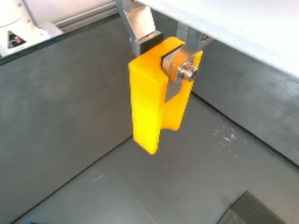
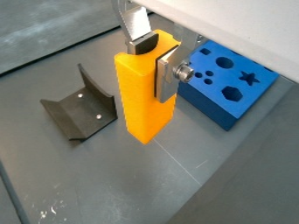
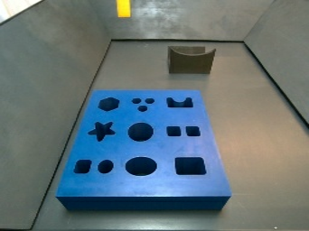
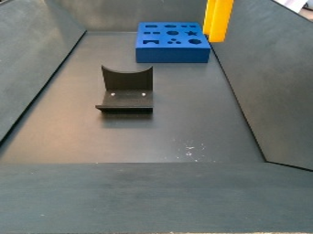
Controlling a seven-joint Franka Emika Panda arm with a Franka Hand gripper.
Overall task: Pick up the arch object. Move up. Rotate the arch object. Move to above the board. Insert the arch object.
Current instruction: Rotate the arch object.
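Gripper [image 2: 156,59] jaws closed narrow on the arch object [image 2: 145,96] — a silver finger [image 2: 173,73] pressed flat to one face near the upper end, the opposite finger [image 2: 139,33] against the other side, as both wrist views show. Arch object hangs upright below the jaws, long axis vertical, well clear of the dark worktop [image 2: 222,175]. Board [image 2: 230,83] lies flat on the worktop off to one side, not under the piece. Fixture [image 2: 79,112] stands on the worktop, apart from both. In a side view the arch object [image 4: 218,18] sits high at the frame's upper edge — the gripper is probably cut off there.
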